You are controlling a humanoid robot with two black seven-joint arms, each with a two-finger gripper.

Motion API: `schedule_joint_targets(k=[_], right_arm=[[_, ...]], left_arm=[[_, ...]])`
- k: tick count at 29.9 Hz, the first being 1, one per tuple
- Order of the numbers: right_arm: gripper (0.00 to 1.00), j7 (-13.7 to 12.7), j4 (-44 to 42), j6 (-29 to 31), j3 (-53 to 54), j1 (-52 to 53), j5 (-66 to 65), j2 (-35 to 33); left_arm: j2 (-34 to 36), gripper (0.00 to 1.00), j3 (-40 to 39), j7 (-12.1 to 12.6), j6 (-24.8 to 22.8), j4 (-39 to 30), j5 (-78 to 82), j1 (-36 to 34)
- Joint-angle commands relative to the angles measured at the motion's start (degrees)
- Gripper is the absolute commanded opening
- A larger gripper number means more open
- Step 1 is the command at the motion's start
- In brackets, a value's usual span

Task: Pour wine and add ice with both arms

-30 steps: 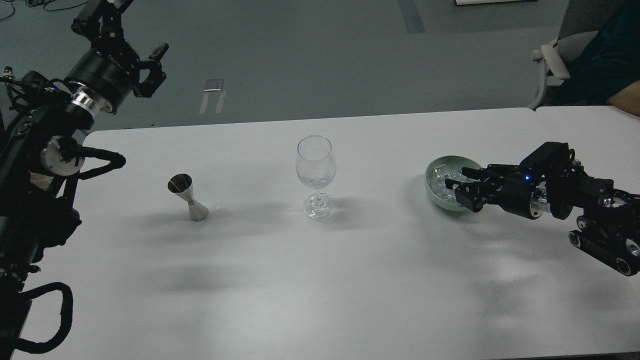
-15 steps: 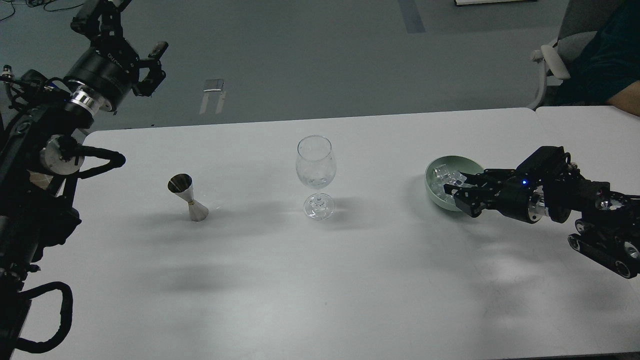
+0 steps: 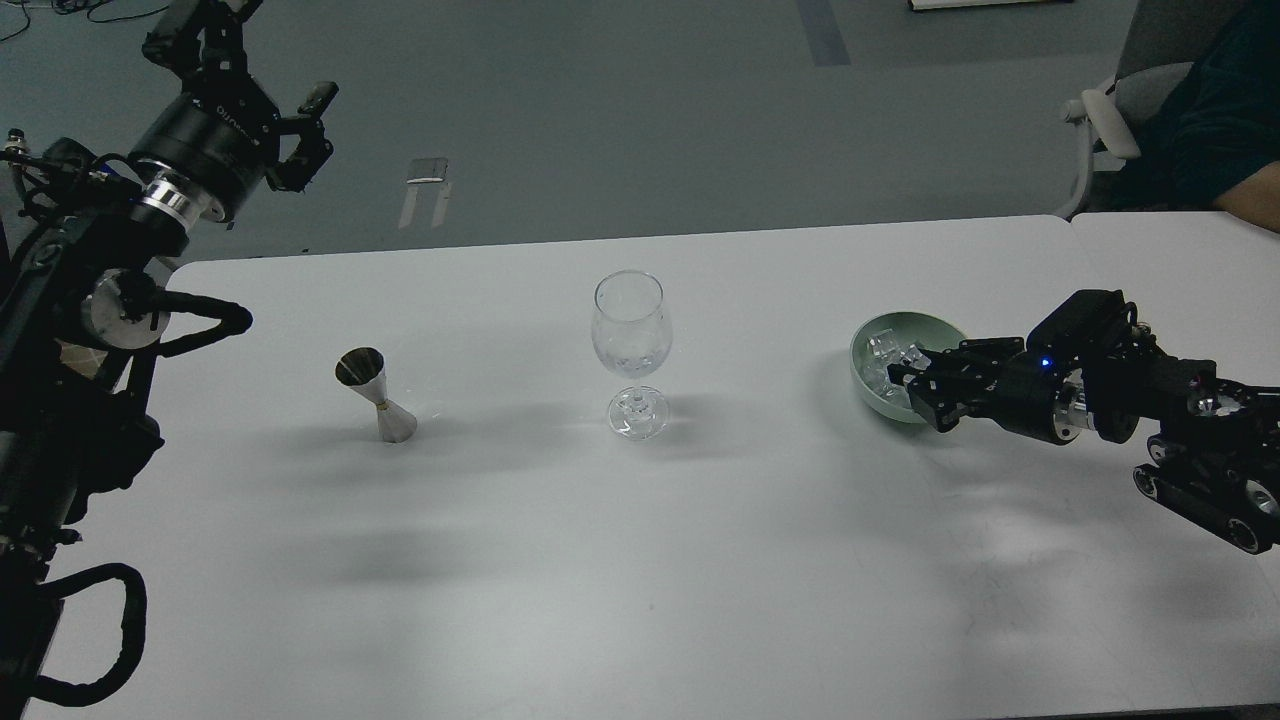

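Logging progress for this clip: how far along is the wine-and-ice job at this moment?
Early to midway. The glass stands upright mid-table; I cannot tell whether it holds any liquid. The metal measuring cup stands alone to its left, untouched. In hand: the right tool is at the green bowl among the ice, though a grip cannot be confirmed. The left tool is raised off the table, holding nothing. Left: moving ice to the glass.
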Motion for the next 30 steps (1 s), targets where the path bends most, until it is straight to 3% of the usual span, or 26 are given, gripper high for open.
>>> schedule_joint_targets(k=[1, 8, 20, 30], right_arm=[[0.16, 0.0, 0.2, 0.0, 0.2, 0.1, 0.1, -0.4], [0.05, 0.0, 4.4, -0.1, 0.4, 1.0, 0.4, -4.3], [0.04, 0.0, 24.9, 0.7, 2.2, 10.7, 1.1, -20.9], [0.04, 0.0, 29.9, 4.6, 2.2, 17.8, 1.2, -18.5]], left_arm=[[0.0, 0.98, 0.0, 0.0, 0.0, -0.1, 0.0, 0.0], [0.1, 0.98, -0.1, 0.0, 0.0, -0.2, 0.0, 0.0], [-0.2, 0.98, -0.1, 0.0, 0.0, -0.3, 0.0, -0.1], [-0.3, 0.98, 0.0, 0.0, 0.0, -0.3, 0.1, -0.3]])
